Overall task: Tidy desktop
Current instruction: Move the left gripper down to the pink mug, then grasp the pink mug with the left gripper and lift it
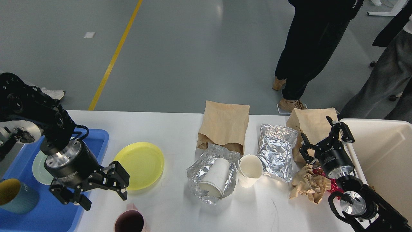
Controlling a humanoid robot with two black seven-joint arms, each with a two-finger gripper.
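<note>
While I hold both arms over the tabletop, status reads so:
Left end effector (96, 191): fingers spread, empty, well above the table near the yellow plate's (139, 165) near-left edge, beside the blue tray (93, 141).
Right end effector (323, 141): fingers apart, grasping nothing, above crumpled brown paper (307, 185) by the cream bin (383, 154).
Tabletop (167, 129): wide, white, carrying paper bags, foil wraps, two paper cups (248, 170) and a dark mug (129, 222).
Step in hand: I judge it is fetching the dark mug.
Next move: bring the open left fingers down beside the mug.
</note>
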